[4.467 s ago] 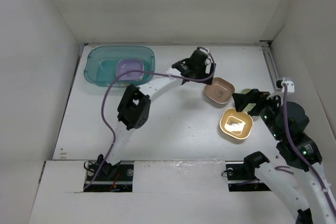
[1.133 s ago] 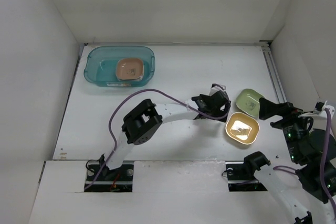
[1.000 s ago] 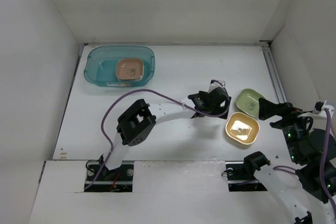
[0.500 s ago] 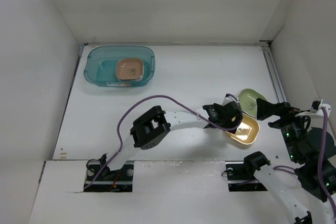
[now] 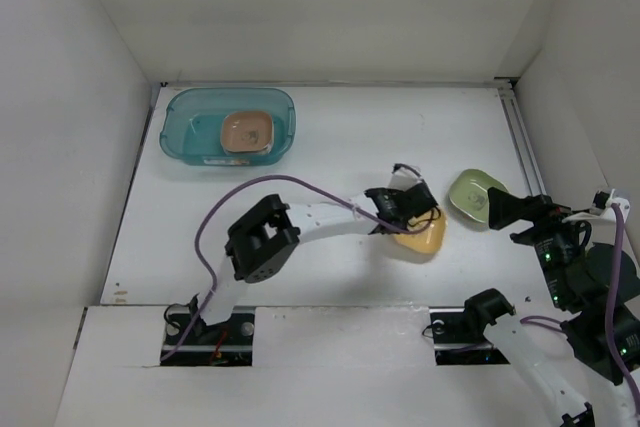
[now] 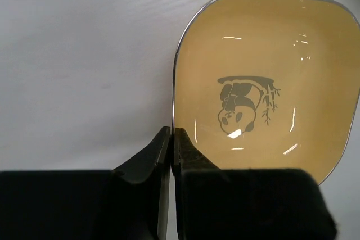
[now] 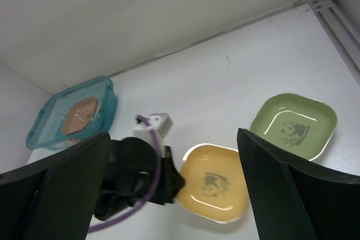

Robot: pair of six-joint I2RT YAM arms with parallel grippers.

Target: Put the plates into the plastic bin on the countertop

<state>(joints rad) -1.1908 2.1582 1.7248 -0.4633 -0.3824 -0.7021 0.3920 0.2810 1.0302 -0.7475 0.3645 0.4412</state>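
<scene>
A yellow plate (image 6: 264, 82) with a panda print has its left rim pinched in my left gripper (image 6: 172, 139), which is shut on it. From above, this yellow plate (image 5: 422, 236) hangs tilted at the left gripper (image 5: 403, 212), right of the countertop's (image 5: 340, 147) middle. A light green plate (image 5: 470, 193) lies flat just to the right. My right gripper (image 5: 503, 209) hovers open by the green plate's near right side, holding nothing. The teal plastic bin (image 5: 180, 137) stands at the far left with a brown plate (image 5: 247, 131) inside.
White walls close in the countertop on three sides. A metal rail (image 5: 520, 137) runs along the right edge. The left arm's purple cable (image 5: 260, 187) arcs over the middle. In the right wrist view the left gripper (image 7: 169, 175) sits between the open fingers (image 7: 62, 186).
The left gripper reached right to the yellow plate, shut on its rim and drew it a little leftward, tilting it. The right arm has shifted right and risen a little.
</scene>
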